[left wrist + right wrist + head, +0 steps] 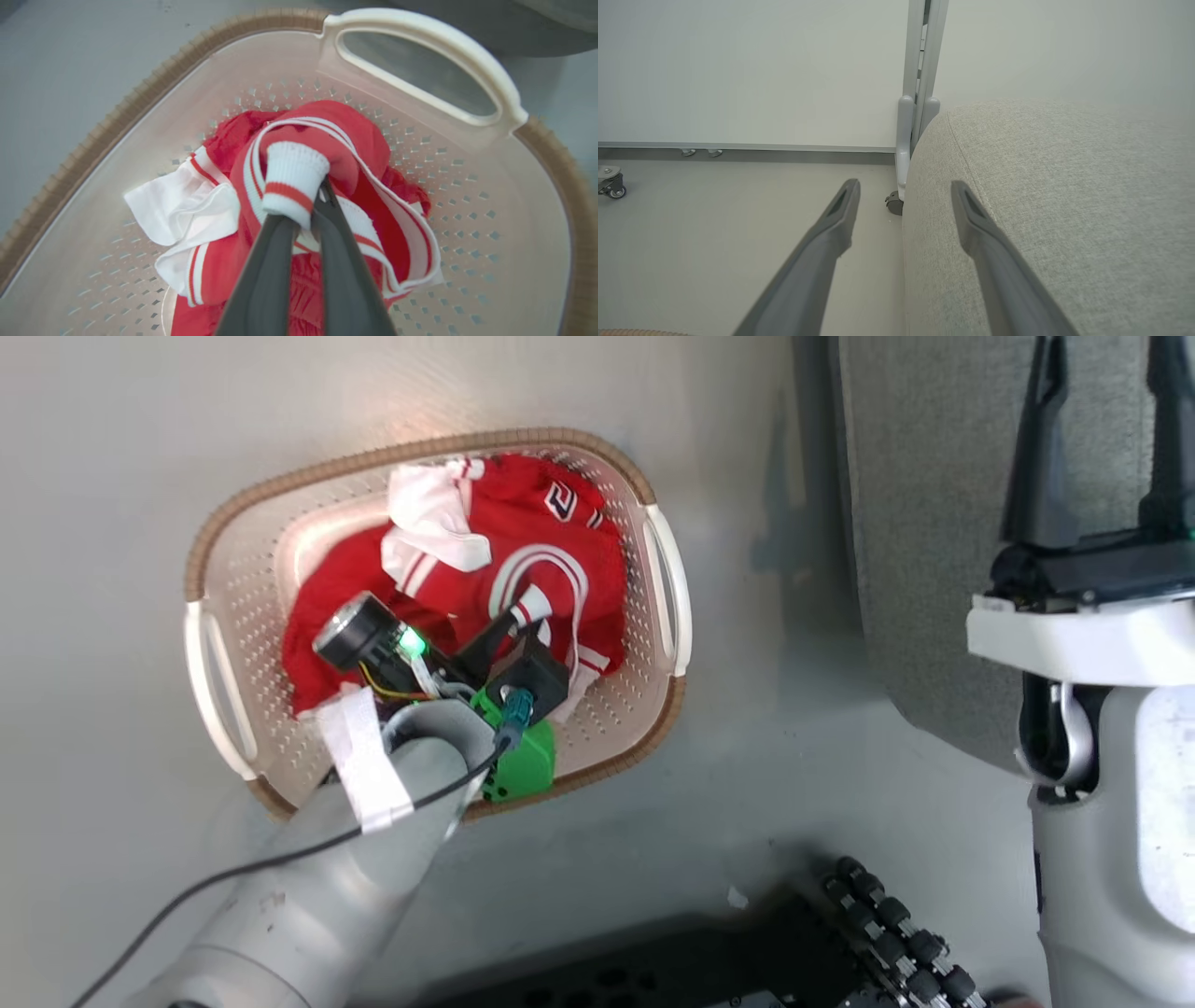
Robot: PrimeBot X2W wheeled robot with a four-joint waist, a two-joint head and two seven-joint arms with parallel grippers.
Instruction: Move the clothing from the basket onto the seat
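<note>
Head view: looking down on a basket (pixel 523 437) standing on the floor (pixel 112 476), with red and white clothing (pixel 551 569) heaped inside it. The left gripper (pixel 525 616) reaches down into the heap, because the clothing has to be lifted out from above. The seat (pixel 934 523) lies to the right, near the basket but apart from it. The right gripper (pixel 1106 392) hangs over the seat's edge with its jaws wide and empty, apparently kept clear of the work.

Left wrist view: the left gripper (pixel 308 210) has its jaws pinched narrow on a white ribbed cuff (pixel 292 182) with a red stripe, at the top of the clothing (pixel 364 140). The rest lies bunched on the basket's perforated bottom, below a handle (pixel 420 42). A hold on the cuff would probably draw one garment up first.

Right wrist view: the right gripper (pixel 906 186) has its jaws wide, holding nothing, one finger over the floor (pixel 714 233), the other over the seat (pixel 1064 210). No clothing lies on the visible part of the seat, so the moving looks barely begun.
</note>
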